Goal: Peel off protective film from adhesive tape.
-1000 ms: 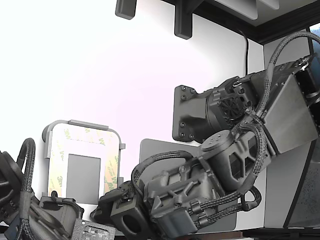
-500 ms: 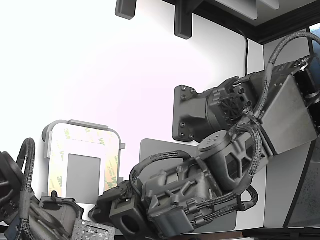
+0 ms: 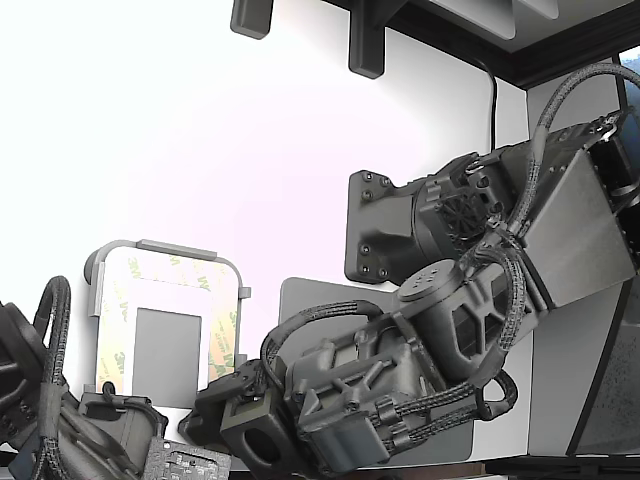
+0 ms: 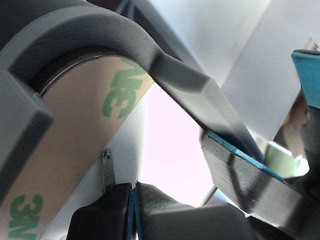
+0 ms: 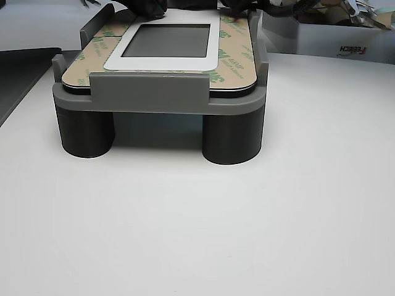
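The light-grey tray (image 3: 110,255) lies at the exterior view's left. The adhesive tape (image 3: 222,335) borders its grey window, covered by the peach protective film (image 4: 75,135) printed with green "3M". My gripper (image 3: 215,400) is at the tray's near right corner in the exterior view. Up close in the wrist view, dark fingers (image 4: 235,165) with blue pads and a thin metal tip (image 4: 106,170) sit beside the film's edge at the rounded corner. The film lies flat on the tape. Whether the jaws are closed is hidden.
A second dark arm (image 3: 60,420) crowds the tray's near left corner in the exterior view. A large plain grey mat (image 3: 310,300) lies under my arm. In the other view the tray (image 5: 160,98) stands on two round legs, with a box (image 5: 345,43) behind.
My arm's forearm dipped slightly toward the tray, then eased back a little. The gripper end stays at the same tray corner and the film has not lifted.
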Available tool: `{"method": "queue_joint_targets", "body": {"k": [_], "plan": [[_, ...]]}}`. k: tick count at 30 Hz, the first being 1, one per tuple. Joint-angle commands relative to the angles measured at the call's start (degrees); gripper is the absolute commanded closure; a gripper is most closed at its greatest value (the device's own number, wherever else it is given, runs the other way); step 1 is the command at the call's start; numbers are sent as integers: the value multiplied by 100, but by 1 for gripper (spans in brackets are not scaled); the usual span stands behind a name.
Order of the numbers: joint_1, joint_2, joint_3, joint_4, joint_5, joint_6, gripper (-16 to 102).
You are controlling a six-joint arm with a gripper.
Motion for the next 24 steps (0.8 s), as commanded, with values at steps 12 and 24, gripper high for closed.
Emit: {"method": "queue_joint_targets", "body": {"k": [12,24], "plan": [[-18,202,-53,-9,-70,-9,97],[26,229,-158,141,-44,44,97]]}}
